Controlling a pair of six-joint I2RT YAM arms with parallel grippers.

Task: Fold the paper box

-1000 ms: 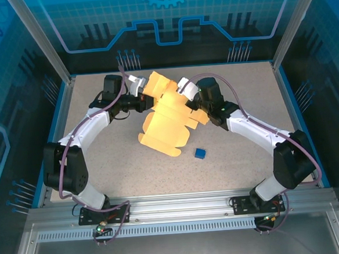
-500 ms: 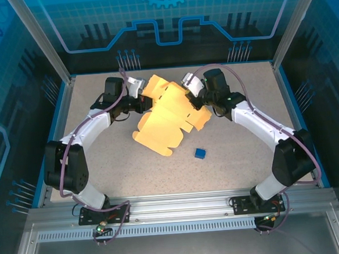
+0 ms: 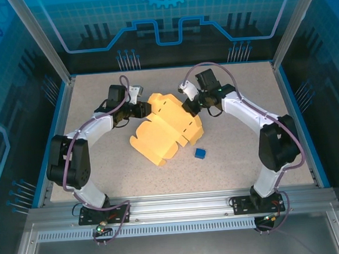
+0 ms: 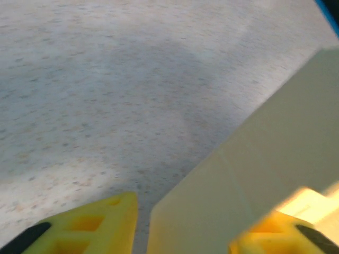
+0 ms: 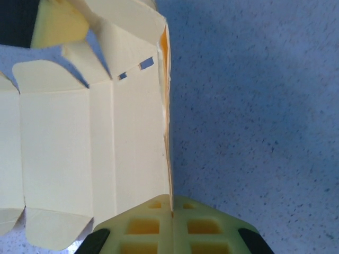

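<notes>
so the paper box is held up by one edge over the counter, around the middle and a bit toward the far side, basically a pale yellow die-cut sheet with its tabbed flaps spread out. The two arms come at it from either side. The right end effector is at the sheet's far right edge, and in the right wrist view its yellow fingers are pressed right together with the thin edge of the cardboard pinched between them, so that one is clamped on the box. From there you can see the panels and creases running away to the left, plus a couple of little slots near a raised flap. The left end effector sits at the far left corner of the sheet. In the left wrist view its fingers stand apart with a pale panel of the box poking up between them, and there's a visible gap beside the left-hand finger, so it's loose and not gripping. There's also a tiny blue cube on the counter just beside the sheet's near right edge, not touching it
</notes>
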